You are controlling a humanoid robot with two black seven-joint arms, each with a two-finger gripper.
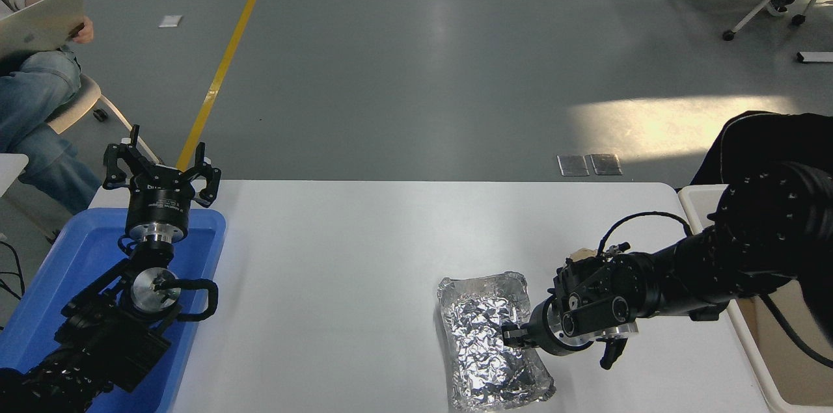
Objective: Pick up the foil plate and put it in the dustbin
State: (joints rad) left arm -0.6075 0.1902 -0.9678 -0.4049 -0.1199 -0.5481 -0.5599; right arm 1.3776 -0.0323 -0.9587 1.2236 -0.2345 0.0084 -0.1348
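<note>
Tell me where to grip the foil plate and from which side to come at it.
Grip the rolled rim of the foil plate on its right long side, coming from the right, where the right gripper already sits. The plate lies flat and shallow on the table, so the raised rim is likely the only graspable part; the crinkled base offers little to pinch.

Foil plate (489, 341) on the table (364, 250), toward the near right. Right gripper (514, 335) at the plate's right rim, arm reaching in from the right edge. Dustbin (748, 335) beyond the table's right side. Tray (78, 250) at the left end, left gripper (161, 169) above its far edge. Person (32, 75) seated far left, behind the table.
</note>
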